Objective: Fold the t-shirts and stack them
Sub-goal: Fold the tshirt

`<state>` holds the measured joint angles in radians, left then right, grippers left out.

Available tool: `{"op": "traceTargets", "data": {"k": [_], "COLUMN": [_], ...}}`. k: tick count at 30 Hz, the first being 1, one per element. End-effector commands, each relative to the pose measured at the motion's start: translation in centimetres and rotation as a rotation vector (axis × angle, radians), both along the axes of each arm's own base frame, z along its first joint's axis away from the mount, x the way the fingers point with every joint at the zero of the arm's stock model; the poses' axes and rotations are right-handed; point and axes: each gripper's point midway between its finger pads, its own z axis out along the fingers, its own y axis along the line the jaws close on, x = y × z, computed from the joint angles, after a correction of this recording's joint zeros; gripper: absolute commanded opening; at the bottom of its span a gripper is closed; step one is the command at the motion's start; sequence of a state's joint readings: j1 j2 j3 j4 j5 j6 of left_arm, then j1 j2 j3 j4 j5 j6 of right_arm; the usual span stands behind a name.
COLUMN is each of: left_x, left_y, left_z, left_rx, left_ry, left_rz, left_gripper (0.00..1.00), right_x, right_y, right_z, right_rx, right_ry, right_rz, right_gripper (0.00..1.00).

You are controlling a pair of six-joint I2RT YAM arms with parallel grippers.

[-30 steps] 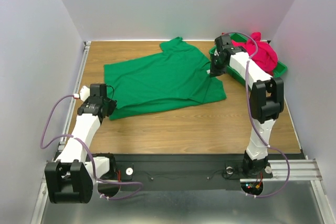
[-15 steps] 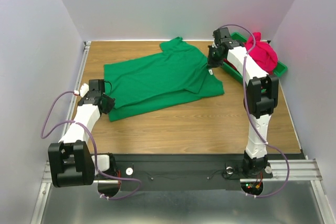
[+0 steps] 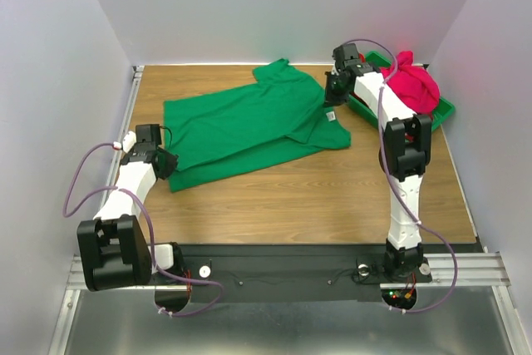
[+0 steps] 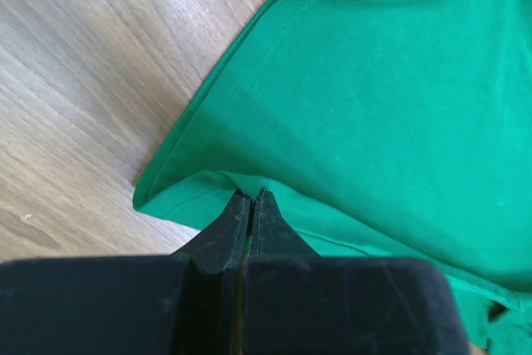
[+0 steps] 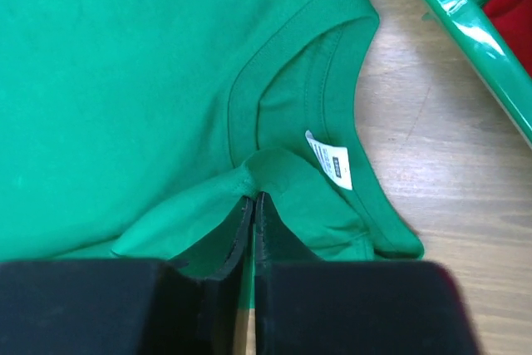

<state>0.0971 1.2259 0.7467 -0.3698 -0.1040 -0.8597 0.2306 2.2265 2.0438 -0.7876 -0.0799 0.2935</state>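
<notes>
Clamping green t-shirt (image 3: 241,122) at hem corner with left gripper (image 4: 250,196), at collar with right gripper (image 5: 253,198), both pinched tight on fabric.

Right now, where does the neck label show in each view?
Top external: label, a white speck at the green shirt's right end, by the right gripper.
Left wrist: not in it; only the shirt's hem, pinched by the left gripper.
Right wrist: label centre-right, inside the collar, above the gripper.
Shared landmark: the green shirt, in all three.
</notes>
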Motion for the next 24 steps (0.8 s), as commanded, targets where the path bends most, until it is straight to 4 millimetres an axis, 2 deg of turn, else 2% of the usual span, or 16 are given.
{"op": "traceTargets", "data": {"k": [1, 2, 3, 4, 5, 7, 10, 12, 15, 17, 19, 20, 23, 24], "left_x": [2.2, 2.6, 2.7, 3.1, 3.3, 3.7, 3.9, 4.0, 3.9, 3.9, 4.2, 3.9, 3.9, 4.1], "left_y": [1.2, 1.5, 1.7, 2.1, 2.3, 2.9, 3.5, 3.5, 2.6, 1.0, -0.5, -1.5, -3.7, -4.6], "left_z": [2.1, 2.7, 2.9, 3.7, 4.2, 5.5, 6.9, 7.4, 7.0, 6.0, 5.7, 4.8, 3.8, 3.7], "left_rx": [0.05, 0.058, 0.065, 0.081, 0.089, 0.116, 0.143, 0.151, 0.142, 0.123, 0.106, 0.099, 0.074, 0.06], "left_ry": [-0.053, -0.061, -0.061, -0.071, -0.079, -0.103, -0.135, -0.151, -0.153, -0.153, -0.176, -0.165, -0.173, -0.187], "left_rz": [-0.006, -0.001, 0.008, 0.021, 0.029, 0.048, 0.071, 0.073, 0.036, -0.02, -0.071, -0.101, -0.176, -0.204], "left_gripper": [0.12, 0.23, 0.5, 0.61, 0.75, 0.83, 0.89, 0.91, 0.91, 0.91, 0.91, 0.91, 0.91, 0.91], "right_x": [1.5, 1.8, 2.0, 2.1, 2.2, 2.1, 0.6, -0.7, -3.4, -5.1, -6.6, -7.6, -8.8, -9.6], "right_y": [1.2, 1.5, 1.6, 1.7, 1.7, 1.7, 2.1, 3.0, 4.3, 5.0, 6.5, 7.4, 8.5, 8.7], "right_z": [2.5, 3.4, 4.0, 4.5, 5.8, 6.9, 7.9, 7.6, 6.7, 5.6, 4.7, 3.9, 2.6, 1.5], "right_rx": [0.04, 0.053, 0.06, 0.066, 0.072, 0.075, 0.086, 0.099, 0.101, 0.097, 0.09, 0.084, 0.078, 0.07], "right_ry": [-0.067, -0.086, -0.098, -0.109, -0.136, -0.156, -0.155, -0.133, -0.086, -0.05, -0.027, -0.008, 0.024, 0.049], "right_rz": [0.01, 0.01, 0.01, 0.011, 0.012, 0.017, 0.041, 0.073, 0.117, 0.145, 0.182, 0.204, 0.217, 0.221], "right_gripper": [0.18, 0.39, 0.5, 0.71, 0.79, 0.87, 0.87, 0.86, 0.82, 0.78, 0.76, 0.73, 0.68, 0.67]}}
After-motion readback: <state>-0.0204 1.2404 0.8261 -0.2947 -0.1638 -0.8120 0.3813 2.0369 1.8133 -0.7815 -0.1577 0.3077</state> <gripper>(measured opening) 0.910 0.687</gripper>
